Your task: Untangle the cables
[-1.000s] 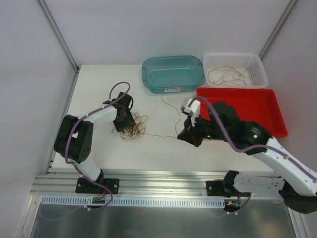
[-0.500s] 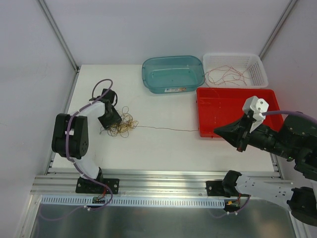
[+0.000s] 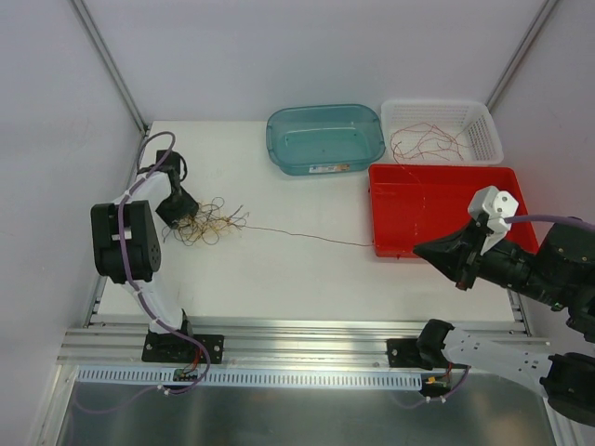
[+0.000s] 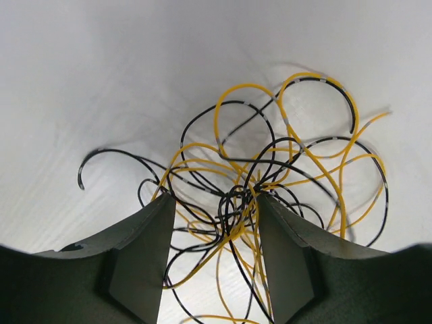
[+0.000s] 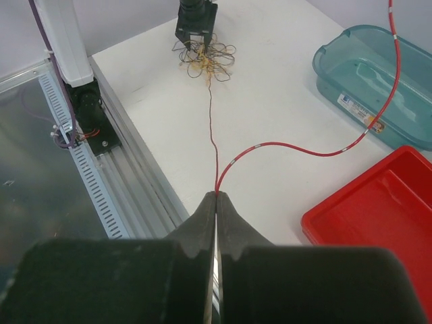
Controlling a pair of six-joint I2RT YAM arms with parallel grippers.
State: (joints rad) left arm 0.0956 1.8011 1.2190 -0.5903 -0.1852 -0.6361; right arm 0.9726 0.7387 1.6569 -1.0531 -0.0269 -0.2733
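Note:
A tangle of yellow and black cables (image 4: 270,182) lies on the white table at the left (image 3: 209,223). My left gripper (image 4: 214,202) stands over it, open, one finger (image 4: 145,250) on each side and loose loops crossing the gap. One red cable (image 3: 297,234) runs taut out of the tangle to the right. It ends in my right gripper (image 5: 217,194), shut on the red cable, high over the table's near right (image 3: 418,249). A second length of that red cable (image 5: 304,150) curves off to the upper right. The right wrist view shows the tangle (image 5: 206,57) far off, under the left gripper (image 5: 196,37).
A teal bin (image 3: 324,109) and a white basket (image 3: 493,139) holding red wires (image 3: 423,141) stand at the back. A red tray (image 3: 446,209) sits at the right, close to my right arm. An aluminium rail (image 3: 297,339) borders the near edge.
My left gripper has slid left and back, the tangle going with it. My right gripper has drawn away to the right, pulling the red cable out straight.

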